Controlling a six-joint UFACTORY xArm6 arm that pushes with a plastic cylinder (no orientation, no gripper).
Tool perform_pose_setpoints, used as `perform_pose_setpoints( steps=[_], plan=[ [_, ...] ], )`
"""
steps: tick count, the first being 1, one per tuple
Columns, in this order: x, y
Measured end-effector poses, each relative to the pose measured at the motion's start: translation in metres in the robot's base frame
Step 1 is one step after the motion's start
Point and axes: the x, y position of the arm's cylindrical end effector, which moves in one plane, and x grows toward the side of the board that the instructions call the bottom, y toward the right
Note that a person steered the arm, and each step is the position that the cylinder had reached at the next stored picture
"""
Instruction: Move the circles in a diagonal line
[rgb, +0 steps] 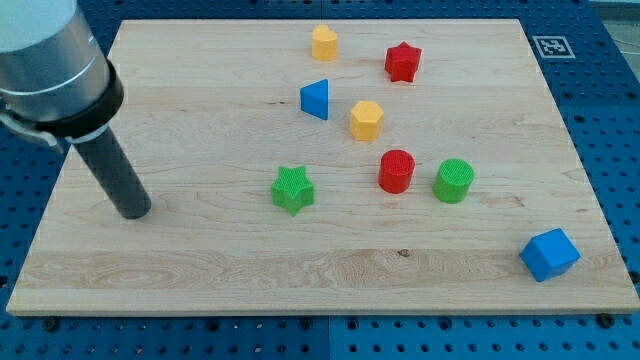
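A red circle block (396, 170) and a green circle block (454, 180) stand side by side right of the board's middle, a small gap between them. My tip (133, 211) rests on the board at the view's left, far from both circles. The nearest block to it is the green star (292, 189), well to its right.
A yellow pentagon-like block (324, 42) and a red star (402, 61) sit near the view's top. A blue triangle (316, 99) and a yellow hexagon (366, 119) lie below them. A blue cube (549, 254) sits at the bottom right. The wooden board (200, 270) ends near it.
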Motion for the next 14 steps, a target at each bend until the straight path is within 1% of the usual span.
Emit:
perform_pose_setpoints(
  steps=[2,3,7,8,10,12,14],
  plan=[
    [-0.048,0.030],
    [-0.049,0.042],
    [-0.049,0.162],
    [-0.049,0.176],
    [-0.049,0.179],
    [-0.074,0.230],
    [-0.073,0.266]
  ],
)
